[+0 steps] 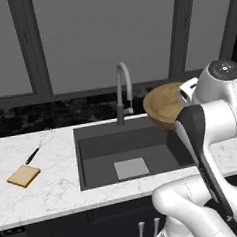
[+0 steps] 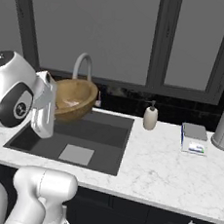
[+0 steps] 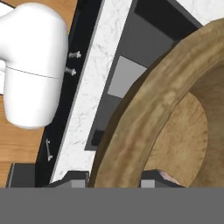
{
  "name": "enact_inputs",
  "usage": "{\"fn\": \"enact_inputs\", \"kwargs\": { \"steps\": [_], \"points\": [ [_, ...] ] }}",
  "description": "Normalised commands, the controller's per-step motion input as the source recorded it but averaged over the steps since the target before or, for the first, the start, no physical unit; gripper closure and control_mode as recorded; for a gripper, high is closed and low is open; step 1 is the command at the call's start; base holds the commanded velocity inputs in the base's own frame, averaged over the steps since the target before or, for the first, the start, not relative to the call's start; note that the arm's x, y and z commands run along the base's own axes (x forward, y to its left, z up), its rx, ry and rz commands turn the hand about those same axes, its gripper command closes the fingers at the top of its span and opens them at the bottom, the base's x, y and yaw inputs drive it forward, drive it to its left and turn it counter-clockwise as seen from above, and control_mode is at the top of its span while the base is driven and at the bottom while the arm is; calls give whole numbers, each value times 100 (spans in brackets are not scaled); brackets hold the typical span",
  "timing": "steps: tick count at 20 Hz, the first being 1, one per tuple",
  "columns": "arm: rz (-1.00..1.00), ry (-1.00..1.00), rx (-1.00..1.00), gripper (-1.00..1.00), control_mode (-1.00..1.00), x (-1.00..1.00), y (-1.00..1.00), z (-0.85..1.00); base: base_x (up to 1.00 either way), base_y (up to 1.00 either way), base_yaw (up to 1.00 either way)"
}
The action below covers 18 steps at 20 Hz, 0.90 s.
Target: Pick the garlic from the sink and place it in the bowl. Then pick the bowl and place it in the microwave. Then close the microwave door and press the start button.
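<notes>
Garlic (image 2: 71,103) already lies inside the bowl (image 2: 73,100), which the gripper (image 3: 114,177) clamps by its rim and holds tilted above the sink (image 1: 93,157). Left to do: carrying it to the microwave, shutting the door, pressing start.

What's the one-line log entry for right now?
phase: carrying bowl | gripper: shut on bowl rim | bowl: lifted over sink | garlic: in bowl
</notes>
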Motion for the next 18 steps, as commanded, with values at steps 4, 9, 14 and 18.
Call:
{"fn": "enact_inputs", "kwargs": {
  "steps": [4, 9, 14, 18],
  "points": [
    [0, 5, 0, 100, 100, 0, 3, -4, -12, 0, 0],
    [0, 0, 0, 100, 100, 0, 0, 0, -94, 0, 0],
    [0, 0, 0, 100, 100, 0, 0, 0, -67, 0, 2],
    [0, 0, 0, 100, 100, 0, 0, 0, -5, -16, 60]
  ]
}}
